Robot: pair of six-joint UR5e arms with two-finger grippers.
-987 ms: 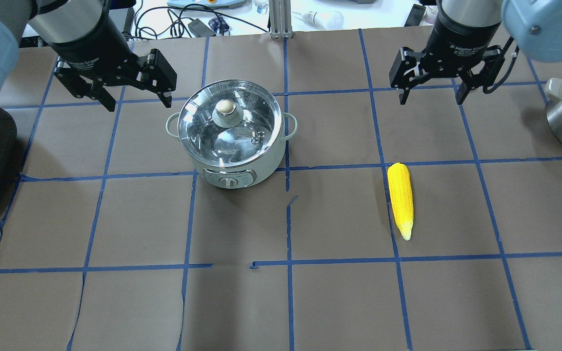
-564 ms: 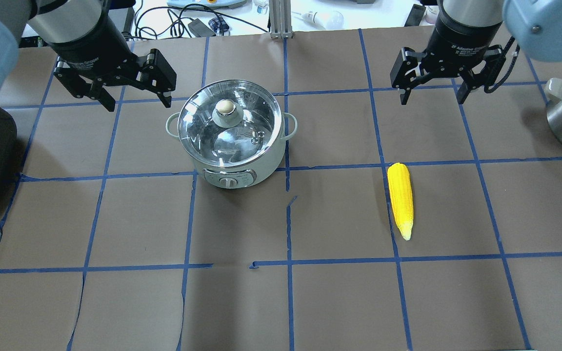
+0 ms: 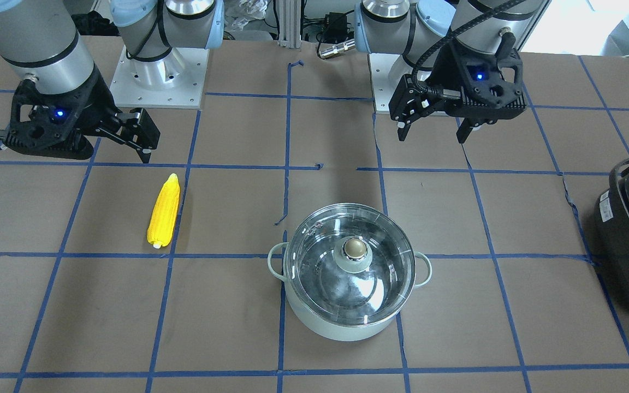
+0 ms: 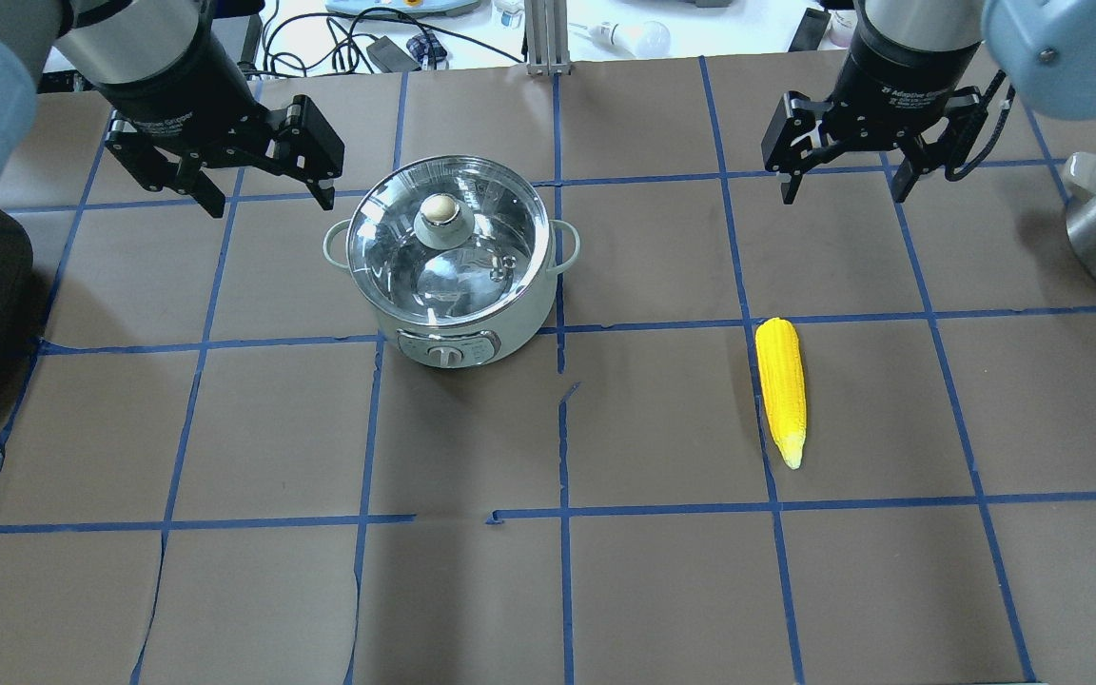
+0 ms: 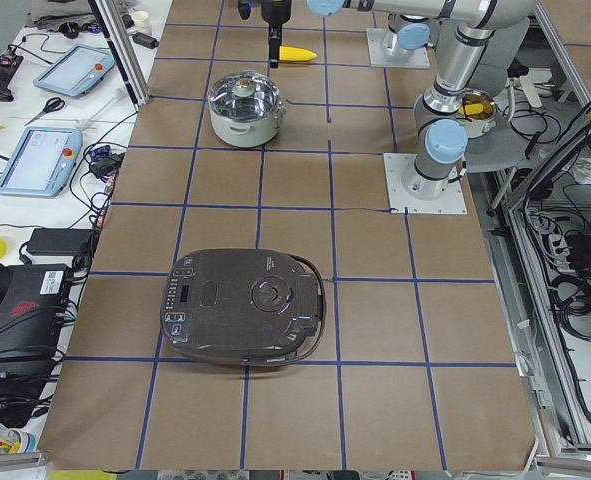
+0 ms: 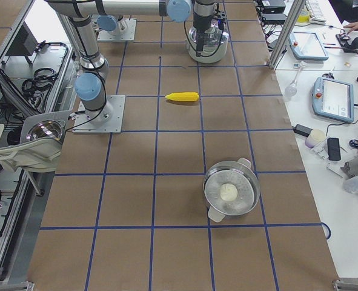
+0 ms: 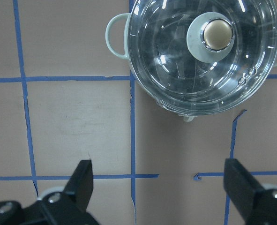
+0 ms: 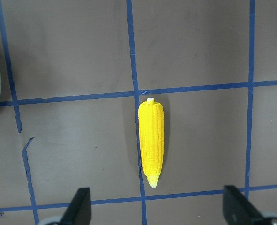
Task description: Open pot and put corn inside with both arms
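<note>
Since the glass lid (image 4: 486, 252) is seated on the pale green pot (image 4: 510, 333) and the yellow corn (image 4: 781, 388) is not yet picked up, both grippers are held high over the brown bench (image 4: 548, 590), empty, with fingers spread wide. The left gripper (image 4: 271, 204) is stationed near the pot, seemingly so the beige knob (image 4: 439, 209) can be taken. The right gripper (image 4: 843, 197) is stationed near the corn, which is laid flat, well apart from the pot, on the robot's right.

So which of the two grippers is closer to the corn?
The right gripper: it hangs open just short of the corn, while the left gripper hangs open beside the pot.
</note>
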